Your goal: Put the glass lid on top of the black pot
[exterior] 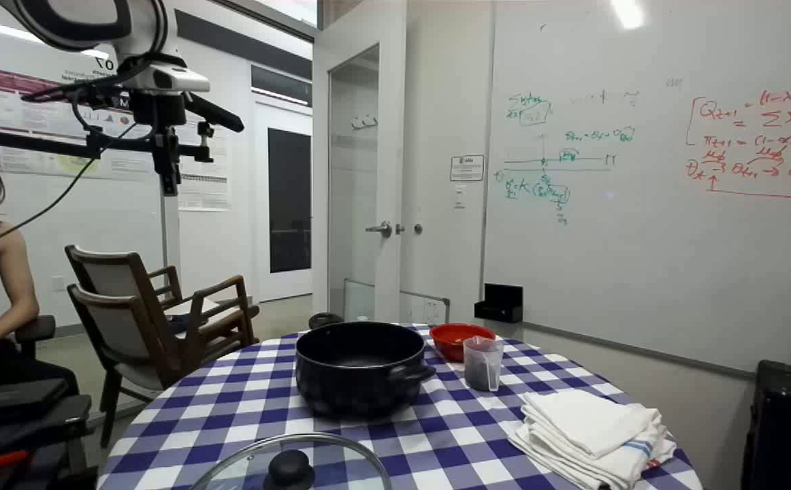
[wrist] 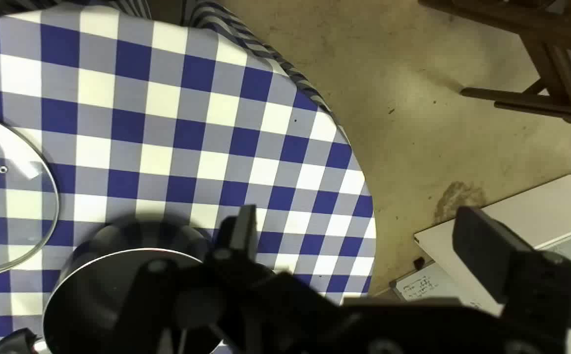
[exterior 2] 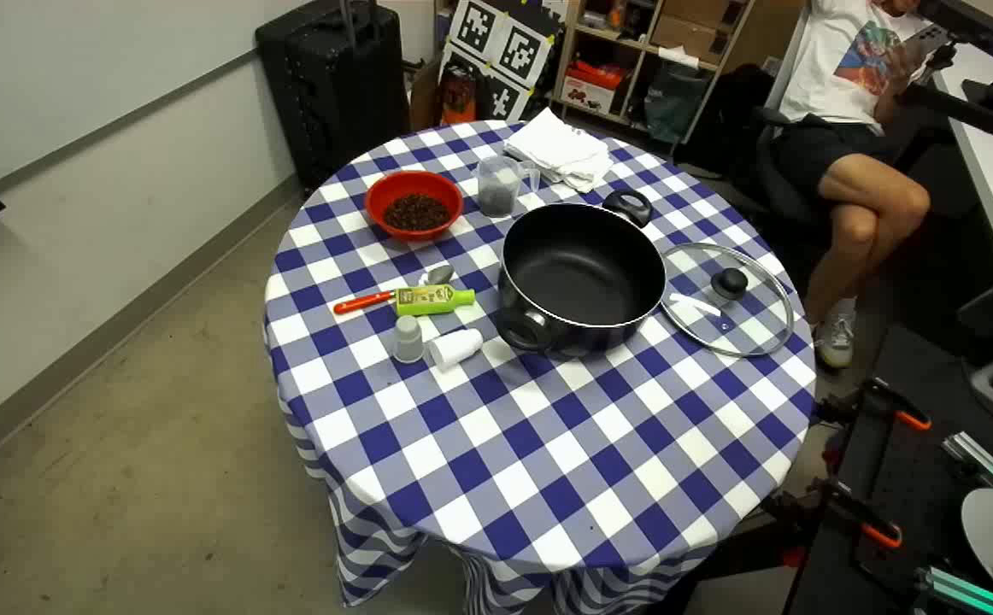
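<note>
The glass lid (exterior 2: 761, 320) lies on the checked tablecloth beside the pot, its dark knob upward. It also shows at the bottom of an exterior view (exterior: 361, 466), cut off by the frame, and at the left of the wrist view (wrist: 25, 206). The black pot (exterior 2: 582, 273) stands upright, uncovered, and looks empty inside. It shows in an exterior view (exterior: 361, 384) and partly in the wrist view (wrist: 94, 300), where a finger covers part of it. My gripper (wrist: 356, 216) is open and empty, high above the table; it also shows in an exterior view (exterior: 167, 184).
A red bowl (exterior 2: 415, 205) with dark bits, a clear measuring cup (exterior 2: 498, 188) and folded white cloths (exterior 2: 561, 149) stand behind the pot. A green bottle (exterior 2: 435, 300), orange-handled spoon (exterior 2: 364, 302), shaker (exterior 2: 408, 340) and tipped white cup (exterior 2: 455, 348) lie beside it. People sit nearby.
</note>
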Tool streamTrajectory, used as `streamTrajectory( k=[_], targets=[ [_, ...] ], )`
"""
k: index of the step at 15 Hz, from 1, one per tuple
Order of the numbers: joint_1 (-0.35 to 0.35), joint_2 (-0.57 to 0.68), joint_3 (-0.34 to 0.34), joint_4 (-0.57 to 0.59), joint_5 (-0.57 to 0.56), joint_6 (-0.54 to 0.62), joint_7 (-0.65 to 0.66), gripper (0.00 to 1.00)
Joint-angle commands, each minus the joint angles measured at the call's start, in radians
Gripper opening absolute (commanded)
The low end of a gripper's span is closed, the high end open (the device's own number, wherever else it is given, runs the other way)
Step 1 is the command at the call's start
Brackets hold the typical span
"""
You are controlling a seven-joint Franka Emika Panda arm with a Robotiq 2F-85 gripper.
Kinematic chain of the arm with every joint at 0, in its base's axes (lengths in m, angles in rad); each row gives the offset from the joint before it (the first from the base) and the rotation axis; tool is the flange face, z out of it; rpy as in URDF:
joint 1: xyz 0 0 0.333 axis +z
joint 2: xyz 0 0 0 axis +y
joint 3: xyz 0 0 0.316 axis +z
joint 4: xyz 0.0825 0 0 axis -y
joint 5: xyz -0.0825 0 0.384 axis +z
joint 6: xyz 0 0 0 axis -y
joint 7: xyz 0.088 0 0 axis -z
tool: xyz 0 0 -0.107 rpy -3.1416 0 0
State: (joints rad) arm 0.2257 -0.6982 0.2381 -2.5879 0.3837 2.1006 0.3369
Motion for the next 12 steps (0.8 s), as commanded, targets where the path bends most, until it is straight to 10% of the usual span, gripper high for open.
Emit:
streamTrajectory(
  k=[1,12],
  targets=[
    [-0.005,-0.001,0.003,0.002,0.002,-0.004,-0.002,1.0],
    [-0.201,0.266,-0.235,-0.149,0.034,0.261,-0.112,1.0]
  ],
)
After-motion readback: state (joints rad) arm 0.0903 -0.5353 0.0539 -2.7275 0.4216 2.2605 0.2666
